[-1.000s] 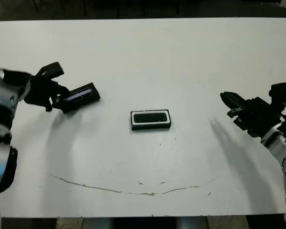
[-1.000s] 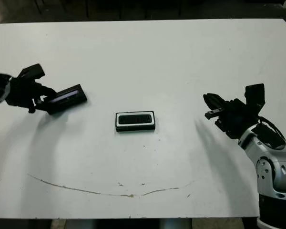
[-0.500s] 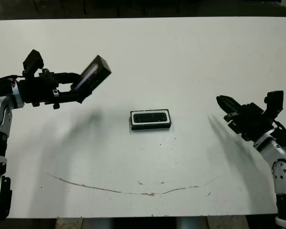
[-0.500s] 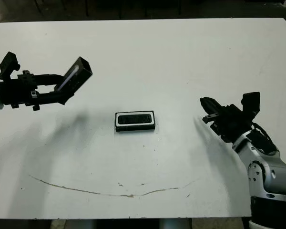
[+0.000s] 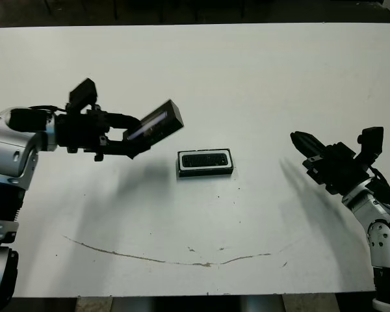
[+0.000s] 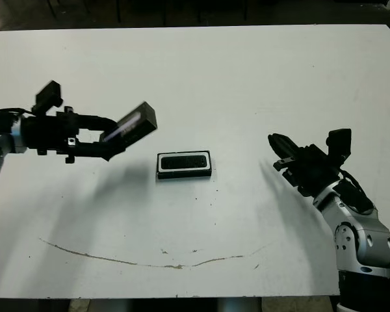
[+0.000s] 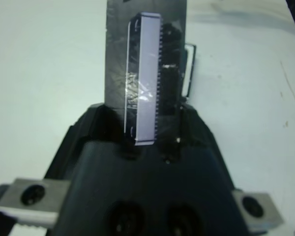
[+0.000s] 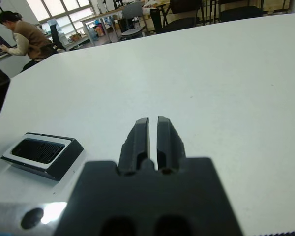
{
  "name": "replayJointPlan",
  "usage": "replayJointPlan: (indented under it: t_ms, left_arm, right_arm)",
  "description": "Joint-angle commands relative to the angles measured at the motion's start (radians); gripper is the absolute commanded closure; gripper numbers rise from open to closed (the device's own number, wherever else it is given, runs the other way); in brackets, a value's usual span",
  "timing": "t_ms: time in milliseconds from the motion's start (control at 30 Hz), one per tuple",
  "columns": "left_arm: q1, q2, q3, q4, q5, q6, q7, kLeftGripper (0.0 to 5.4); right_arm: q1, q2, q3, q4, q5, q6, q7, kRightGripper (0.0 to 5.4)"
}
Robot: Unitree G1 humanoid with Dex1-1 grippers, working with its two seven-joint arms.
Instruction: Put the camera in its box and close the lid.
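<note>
Camera (image 5: 205, 160) lies inside the box (image 5: 205, 172), its dotted face up, so you see the black bar ringed by the white lining and the black outer rim. That box sits flat near the middle of the white tabletop (image 5: 247, 78), long side running left to right.

Your left gripper (image 5: 135, 135) is up off the tabletop, just left of the box and a little farther back. Its fingers are clamped on the lid (image 5: 155, 121), gripping one end so the panel sticks out toward the box at a tilt, pale strip showing along its length. In the left wrist view the lid (image 7: 146, 73) stands on edge between the fingers (image 7: 96, 114), and part of the box shows just past it. Lid and box are near each other but not touching; a shadow falls on the tabletop beneath the arm.

Your right gripper (image 5: 300, 139) hangs well off to the right of the box, pointing past it. In the right wrist view its fingers (image 8: 139, 140) are nearly together with only a thin slit between them, holding nothing. A thin brown scuff line (image 5: 175, 261) curves across the near part of the tabletop. A person (image 8: 19, 37) sits beyond the far edge.
</note>
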Motion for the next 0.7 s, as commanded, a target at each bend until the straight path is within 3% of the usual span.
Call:
replayJointPlan:
  t_ms: [33, 300, 700]
  left_arm:
    - [0.0, -0.024, -0.039, 0.018, 0.024, 0.009, 0.008, 2.89]
    - [0.004, -0.068, -0.101, 0.067, 0.061, -0.008, 0.008, 2.89]
    - [0.015, -0.149, -0.112, 0.116, 0.079, 0.008, 0.093, 2.89]
  right_arm:
    - [0.016, -0.005, 0.004, -0.003, -0.004, 0.016, -0.011, 5.4]
    - [0.001, -0.001, -0.004, 0.034, 0.034, 0.014, 0.02, 5.4]
    - [0.002, 0.0, 0.002, 0.032, 0.009, -0.012, 0.001, 5.4]
